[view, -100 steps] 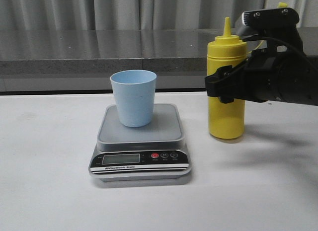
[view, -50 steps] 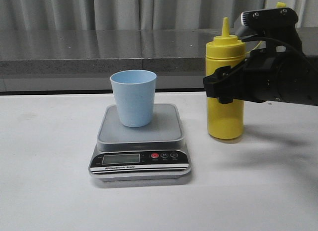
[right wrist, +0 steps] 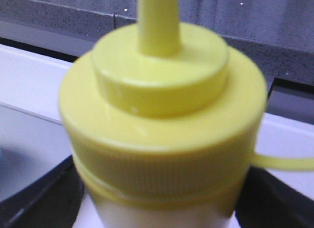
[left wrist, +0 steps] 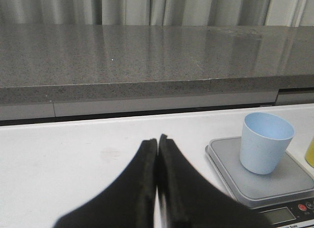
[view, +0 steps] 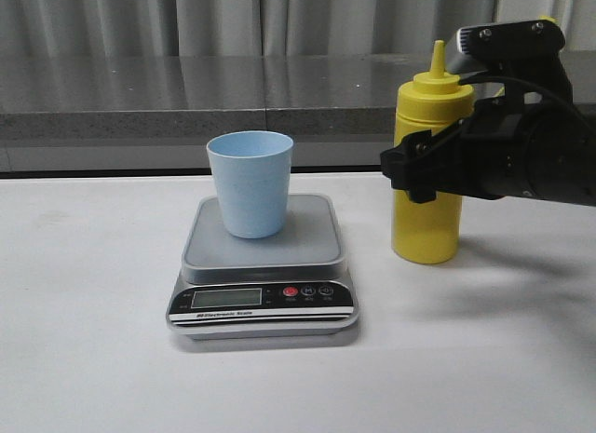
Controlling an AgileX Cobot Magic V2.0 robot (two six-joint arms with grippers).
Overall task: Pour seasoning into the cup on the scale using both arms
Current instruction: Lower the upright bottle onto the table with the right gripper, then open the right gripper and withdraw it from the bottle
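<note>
The yellow seasoning bottle (view: pixel 426 223) stands on the white table, right of the scale, leaning slightly right. My right gripper (view: pixel 415 172) is shut on its upper body from the right. In the right wrist view the bottle (right wrist: pixel 162 115) fills the frame, with a black finger (right wrist: pixel 34 198) pressed against each side and its tether (right wrist: pixel 287 163) running off to one side. The light blue cup (view: pixel 250 183) stands upright on the platform of the silver-grey scale (view: pixel 265 298). My left gripper (left wrist: pixel 158 139) is shut and empty, above the table left of the scale (left wrist: pixel 230 162) and cup (left wrist: pixel 265 142). It is out of the front view.
A grey stone ledge (view: pixel 186 102) runs along the table's far edge, with curtains behind it. The black right arm (view: pixel 531 154) reaches in from the right to the bottle. White table surface (view: pixel 93 312) lies to the left of and in front of the scale.
The bottle's nozzle has shifted right and a little lower, so it now leans. The right gripper has moved slightly with it. Cup and scale have not moved.
</note>
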